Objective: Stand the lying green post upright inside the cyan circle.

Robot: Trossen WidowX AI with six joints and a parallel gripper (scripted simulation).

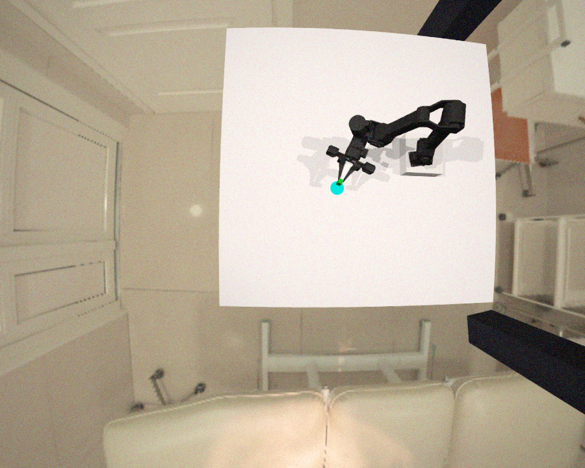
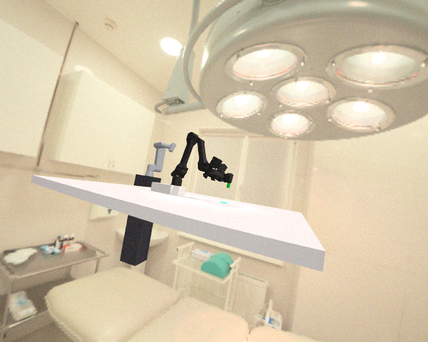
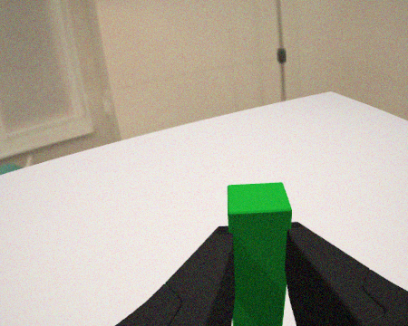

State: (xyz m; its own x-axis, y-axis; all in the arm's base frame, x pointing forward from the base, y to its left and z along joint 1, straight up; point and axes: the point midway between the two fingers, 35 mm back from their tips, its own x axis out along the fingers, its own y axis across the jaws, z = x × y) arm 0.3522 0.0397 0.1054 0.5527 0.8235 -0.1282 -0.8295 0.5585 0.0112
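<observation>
The green post point(image 1: 340, 181) point(image 2: 228, 185) point(image 3: 259, 263) is held near its top end and hangs about upright in the exterior view, well above the table. My gripper point(image 1: 340, 182) point(image 2: 229, 179) point(image 3: 257, 238) is shut on it, one black finger on each side in the wrist view. The cyan circle point(image 1: 336, 188) point(image 2: 223, 202) lies flat on the white table. In the top view the post overlaps the circle's upper edge. In the exterior view there is a gap between the post's lower end and the circle. The circle does not show in the wrist view.
The white table point(image 1: 292, 253) point(image 2: 249, 221) point(image 3: 113, 204) carries a pale box point(image 1: 422, 173) point(image 2: 168, 188) beside the arm's base. Shadows of the arm fall on the table. A grey arm point(image 2: 159, 159) on a dark pillar stands behind the table in the exterior view.
</observation>
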